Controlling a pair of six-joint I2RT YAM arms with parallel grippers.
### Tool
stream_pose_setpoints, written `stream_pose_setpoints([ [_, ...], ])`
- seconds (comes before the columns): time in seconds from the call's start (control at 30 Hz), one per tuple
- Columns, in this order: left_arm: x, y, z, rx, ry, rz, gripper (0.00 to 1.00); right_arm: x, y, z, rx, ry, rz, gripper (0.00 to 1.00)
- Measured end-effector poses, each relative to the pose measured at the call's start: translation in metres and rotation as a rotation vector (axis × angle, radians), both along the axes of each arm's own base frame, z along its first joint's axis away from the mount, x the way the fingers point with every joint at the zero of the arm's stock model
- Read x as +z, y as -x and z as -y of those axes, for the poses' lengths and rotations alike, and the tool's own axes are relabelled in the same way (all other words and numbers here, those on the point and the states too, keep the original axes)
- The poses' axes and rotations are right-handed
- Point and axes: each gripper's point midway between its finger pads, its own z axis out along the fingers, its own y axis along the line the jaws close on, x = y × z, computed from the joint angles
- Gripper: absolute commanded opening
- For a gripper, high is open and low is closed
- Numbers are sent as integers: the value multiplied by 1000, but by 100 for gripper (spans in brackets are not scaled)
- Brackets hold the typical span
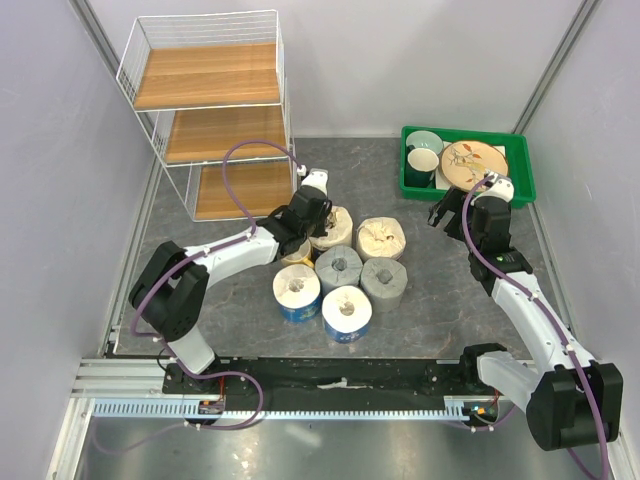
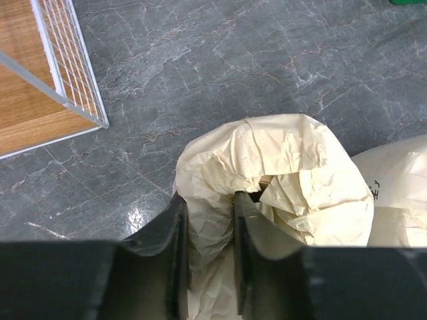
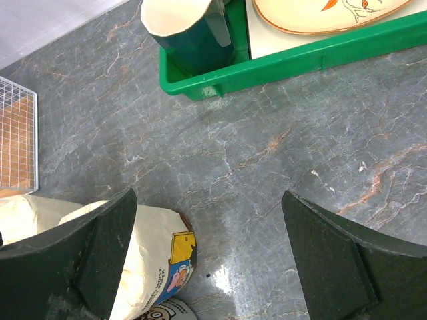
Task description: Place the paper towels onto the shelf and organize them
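I have the left gripper (image 2: 208, 200) pinched narrow on the wrapper rim of a cream roll (image 2: 287, 173), which looks to be standing on the table (image 1: 440, 300) near the shelf (image 1: 205, 75). The other rolls (image 1: 338, 268) cluster beside it, and none is shelved yet. The right gripper (image 3: 208, 200) hangs wide and empty near the tray (image 3: 300, 57). I judge this to be the first pick. Next I need to lift the roll clear of its neighbours and carry it over the wire front onto a board.
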Motion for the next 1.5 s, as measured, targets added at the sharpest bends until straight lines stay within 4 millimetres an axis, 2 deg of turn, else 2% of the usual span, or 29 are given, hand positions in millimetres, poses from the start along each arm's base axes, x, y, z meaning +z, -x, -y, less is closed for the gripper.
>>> stream_pose_setpoints([
  [0.3,4,7,3,-49,5,-27,18,0,0,-1,4,-3,0,98],
  [0.43,23,8,4,-73,21,-3,18,0,0,-1,6,-3,-1,98],
  [0.7,109,16,9,-130,141,137,18,0,0,-1,5,-6,-1,98],
  [0.97,195,45,1,-199,281,281,18,-1,0,-2,4,-12,-3,98],
  [1.1,244,69,-16,-214,354,379,18,-2,1,-3,6,-24,-5,98],
  [1.27,309,103,-50,-195,450,531,19,-4,2,-8,18,-47,-12,98],
  [1.37,338,122,-74,-161,498,613,19,-5,2,-10,25,-63,-16,98],
  [1.5,364,133,-105,-68,533,697,19,-7,3,-12,32,-73,-21,98],
])
